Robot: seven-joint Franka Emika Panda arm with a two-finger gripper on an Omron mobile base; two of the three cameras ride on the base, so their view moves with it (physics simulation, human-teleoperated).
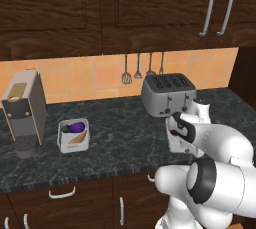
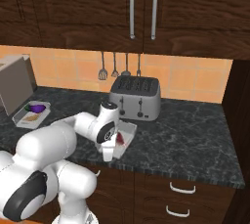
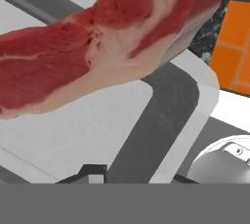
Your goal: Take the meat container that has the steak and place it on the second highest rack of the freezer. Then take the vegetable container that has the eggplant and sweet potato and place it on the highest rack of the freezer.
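Fingers at the near rim of the steak tray

Steak (image 3: 93,56) lies just ahead of the fingers (image 3: 132,174), a long red-pink slab whose long axis runs across the hand view from lower left to upper right, resting in the white meat container (image 3: 195,100). That container sits on the dark bench (image 2: 195,135) in front of the toaster (image 2: 135,98), and the arm reaches down to it with the hand at its near edge. From the hand view the dark tips straddle the container's raised rim, so I judge the fingers to be narrowing onto that wall; whether they already pinch it firmly I cannot tell. The lift will turn on that rim grip, with the tray's weight hanging away from the hand. Well off to the left, beside the coffee machine (image 1: 24,113), waits the vegetable container (image 1: 74,135) with the eggplant (image 1: 75,127) and sweet potato (image 1: 76,137).
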